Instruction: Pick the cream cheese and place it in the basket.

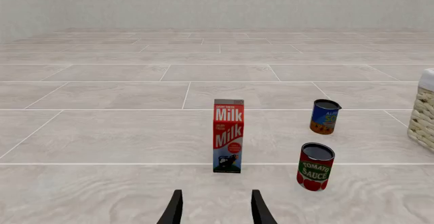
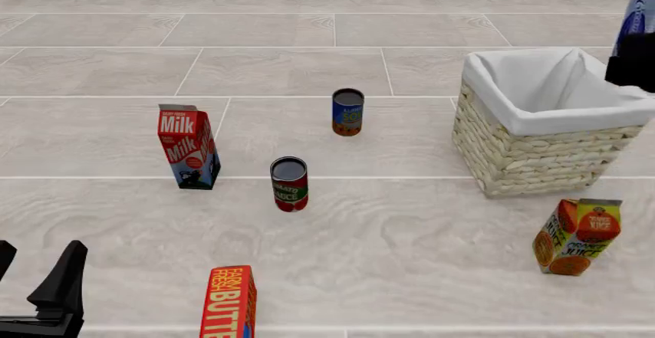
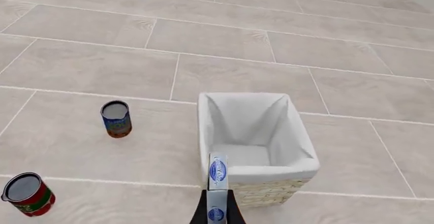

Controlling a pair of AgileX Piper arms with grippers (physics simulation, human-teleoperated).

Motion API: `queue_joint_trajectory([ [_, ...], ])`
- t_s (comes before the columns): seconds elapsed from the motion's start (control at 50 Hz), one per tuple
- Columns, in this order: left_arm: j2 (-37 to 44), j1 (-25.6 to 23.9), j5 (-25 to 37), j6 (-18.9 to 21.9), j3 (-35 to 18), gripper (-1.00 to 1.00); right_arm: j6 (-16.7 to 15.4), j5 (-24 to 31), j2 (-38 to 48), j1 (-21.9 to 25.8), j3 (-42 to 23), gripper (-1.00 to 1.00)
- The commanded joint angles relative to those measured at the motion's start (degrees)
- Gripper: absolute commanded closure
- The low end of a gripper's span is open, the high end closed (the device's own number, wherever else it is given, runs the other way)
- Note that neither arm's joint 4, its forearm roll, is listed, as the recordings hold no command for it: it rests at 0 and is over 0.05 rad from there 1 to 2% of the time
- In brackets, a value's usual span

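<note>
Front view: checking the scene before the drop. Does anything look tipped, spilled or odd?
Nothing is spilled. The orange juice carton leans instead of standing square, in front of the basket. The milk carton and both cans stand upright. The cream cheese sits edge-up in the right tool.

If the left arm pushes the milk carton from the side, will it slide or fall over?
The milk carton is tall and stands on a narrow base, so a push near its top would probably tip it. A low push may slide it, since the floor looks smooth. It looks like a stiff box, so it should hold its shape; its weight cannot be judged. The left gripper is open.
</note>
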Motion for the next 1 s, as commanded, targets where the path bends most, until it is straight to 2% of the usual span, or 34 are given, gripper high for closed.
queue_joint_trajectory([
  [0.02,-0.01,0.0,0.0,0.02,0.0,-1.0,3.2,-2.91,6.57,-0.55,-2.8,1.0],
  [0.54,-0.01,0.0,0.0,0.02,0.0,-1.0,5.29,-4.42,18.45,-3.54,-8.93,1.0],
  [0.7,0.01,0.01,0.0,-0.02,0.0,-1.0,7.98,-5.13,22.49,-5.09,-11.32,1.0],
  [0.72,-0.01,0.02,0.0,-0.02,0.0,-1.0,9.69,-5.01,23.05,-4.5,-11.74,1.0],
  [0.8,-0.01,0.0,0.0,0.0,0.0,-1.0,8.67,-5.55,25.12,-5.63,-12.58,1.0],
  [1.0,0.0,-0.01,0.0,0.0,0.0,-1.0,8.89,-5.8,28.15,-6.88,-14.14,1.0],
])
